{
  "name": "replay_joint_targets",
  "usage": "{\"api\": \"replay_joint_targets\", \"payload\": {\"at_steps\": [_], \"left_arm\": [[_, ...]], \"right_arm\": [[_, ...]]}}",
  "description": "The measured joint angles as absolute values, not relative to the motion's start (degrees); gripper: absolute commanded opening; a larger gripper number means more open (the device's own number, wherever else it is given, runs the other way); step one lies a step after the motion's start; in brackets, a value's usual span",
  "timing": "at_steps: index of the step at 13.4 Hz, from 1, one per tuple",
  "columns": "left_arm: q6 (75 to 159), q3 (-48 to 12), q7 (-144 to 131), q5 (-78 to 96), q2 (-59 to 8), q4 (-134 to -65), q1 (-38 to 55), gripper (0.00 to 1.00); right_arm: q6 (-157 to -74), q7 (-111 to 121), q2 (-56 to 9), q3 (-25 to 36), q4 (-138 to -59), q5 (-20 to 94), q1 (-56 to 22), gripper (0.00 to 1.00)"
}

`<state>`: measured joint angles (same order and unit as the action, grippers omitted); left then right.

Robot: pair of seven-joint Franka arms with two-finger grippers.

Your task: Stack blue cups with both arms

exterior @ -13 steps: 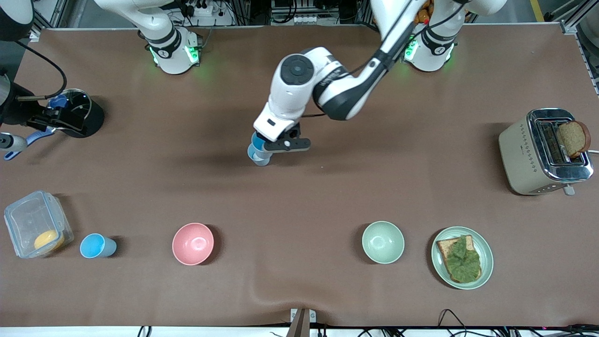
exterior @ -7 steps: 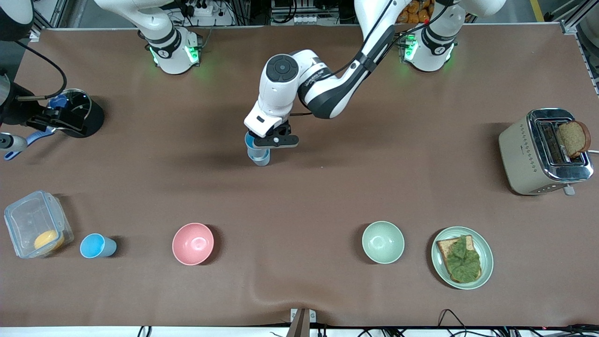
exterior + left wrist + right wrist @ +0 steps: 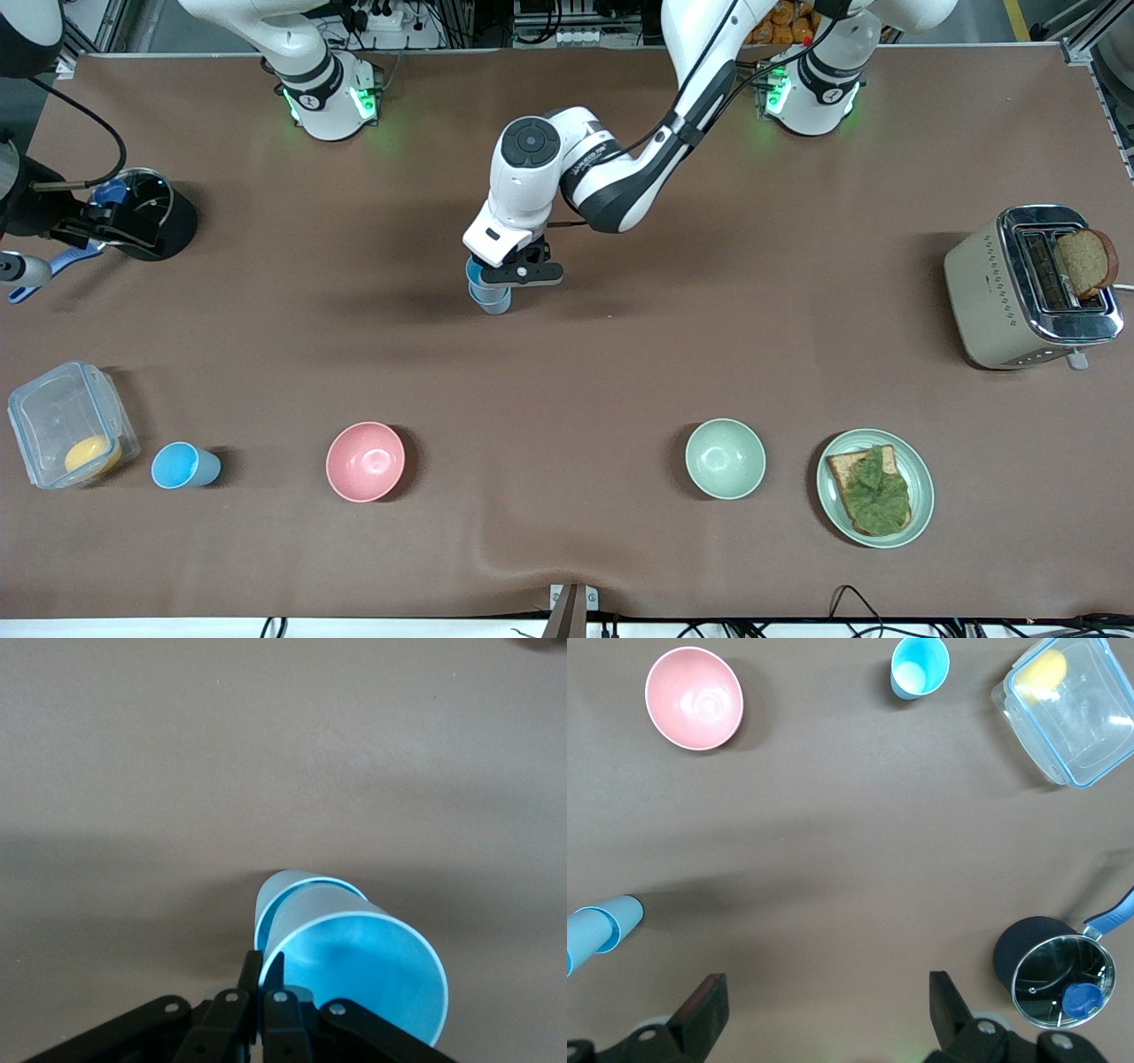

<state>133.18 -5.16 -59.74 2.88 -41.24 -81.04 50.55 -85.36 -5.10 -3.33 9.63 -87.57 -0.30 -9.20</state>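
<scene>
A light, stiff, slippery blue cup (image 3: pixel 354 966) is being pinched by its thin rim in the left gripper (image 3: pixel 262 979), nested into a second cup (image 3: pixel 282 893) directly beneath it, while the right gripper (image 3: pixel 824 1010) is being held wide open, waiting.

Even overhead light, soft shadows, perhaps slightly blurred

Matt brown table cover (image 3: pixel 620 372); smooth plastic blue cups (image 3: pixel 354 957); shiny metal toaster (image 3: pixel 1032 288).

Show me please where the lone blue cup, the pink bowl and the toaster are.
lone blue cup (image 3: pixel 182 466): front view, on its sky-blue inside.
pink bowl (image 3: pixel 365 461): front view, on the middle of its hollow.
toaster (image 3: pixel 992 297): front view, on its beige side wall.
</scene>
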Motion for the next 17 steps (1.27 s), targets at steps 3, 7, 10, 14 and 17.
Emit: {"api": "replay_joint_targets", "payload": {"at_steps": [3,7,10,14,17], "left_arm": [[133.31,-5.08,-59.74,2.86,-41.36,-80.85,50.77,1.0],[133.52,-4.13,-59.74,0.57,-39.95,-78.92,50.57,1.0],[129.52,-2.57,-59.73,-0.77,-33.5,-78.21,47.41,1.0],[117.6,-2.31,-53.61,-1.21,-23.45,-78.19,38.19,1.0],[110.03,-2.15,-43.48,-1.25,-17.92,-78.31,30.68,1.0]], "right_arm": [[-85.34,-5.1,-3.33,9.63,-87.57,-0.3,-9.2,1.0],[-85.32,-5.1,-3.34,9.64,-87.57,-0.3,-9.2,1.0],[-85.31,-5.1,-3.33,9.66,-87.58,-0.3,-9.2,1.0],[-85.3,-5.1,-3.33,9.67,-87.58,-0.3,-9.2,1.0],[-85.29,-5.1,-3.33,9.67,-87.58,-0.3,-9.2,1.0]]}}
